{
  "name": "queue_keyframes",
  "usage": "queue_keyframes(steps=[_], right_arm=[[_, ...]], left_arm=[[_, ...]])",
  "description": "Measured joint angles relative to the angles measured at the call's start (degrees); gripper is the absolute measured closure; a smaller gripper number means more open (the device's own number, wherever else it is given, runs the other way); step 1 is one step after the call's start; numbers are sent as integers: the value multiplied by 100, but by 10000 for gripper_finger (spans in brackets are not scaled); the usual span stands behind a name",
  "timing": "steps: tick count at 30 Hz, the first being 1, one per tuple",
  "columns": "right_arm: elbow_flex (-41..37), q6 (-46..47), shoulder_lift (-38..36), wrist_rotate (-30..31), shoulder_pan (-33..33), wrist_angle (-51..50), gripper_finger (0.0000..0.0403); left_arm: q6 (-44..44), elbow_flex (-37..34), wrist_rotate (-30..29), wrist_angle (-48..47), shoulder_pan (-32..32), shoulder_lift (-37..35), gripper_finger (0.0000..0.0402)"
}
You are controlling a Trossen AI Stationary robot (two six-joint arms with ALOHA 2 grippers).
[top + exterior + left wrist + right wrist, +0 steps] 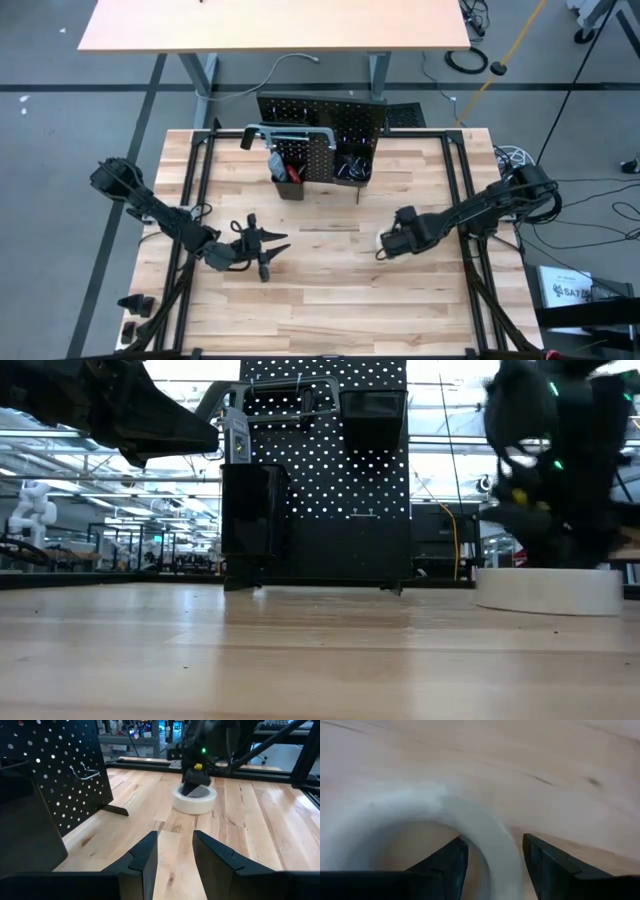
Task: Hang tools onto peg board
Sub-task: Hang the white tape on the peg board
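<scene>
the step in hand appears to be picking up the flat white roll of tape (195,800) lying on the pale wooden worktop (330,300), toward its right side, about midway between the front and back edges. to do it well, the right gripper (492,857) should be settling low enough that one finger goes inside the ring and the other outside, then pinching the wall squarely before any lifting, so the roll is not tipping or sliding away.

the right gripper is sitting directly over the roll, jaws partly open and straddling the ring's wall; in the right wrist view one finger is inside the hole and the other outside. whether the fingers are already pressing on the tape i cannot tell.

the left gripper (175,855) is waiting over the left half of the worktop, partly open and holding nothing.

the upright black perforated metal peg board (320,135) is standing at the back edge, well apart from the roll, with a bare wire hook (85,772) showing on it.
</scene>
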Motion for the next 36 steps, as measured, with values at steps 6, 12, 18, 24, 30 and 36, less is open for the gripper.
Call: queue_keyframes(steps=[6, 12, 18, 24, 30, 36], right_arm=[[80, -283, -14, 196, 19, 244, 220], [82, -572, 20, 274, 20, 256, 220], [82, -739, 29, 377, 20, 481, 230], [84, -1064, 27, 381, 20, 923, 293], [84, -1539, 27, 325, 20, 1623, 332], [84, -1827, 27, 744, 87, 2035, 332]], left_arm=[[-7, 0, 22, 7, 0, 0, 274], [-9, 0, 28, 4, 0, -1, 274], [-9, 0, 28, 4, 0, -2, 274], [-13, 0, 28, 4, 0, -2, 274], [-28, 0, 26, 4, 0, -2, 274], [-28, 0, 26, 4, 0, -2, 274]])
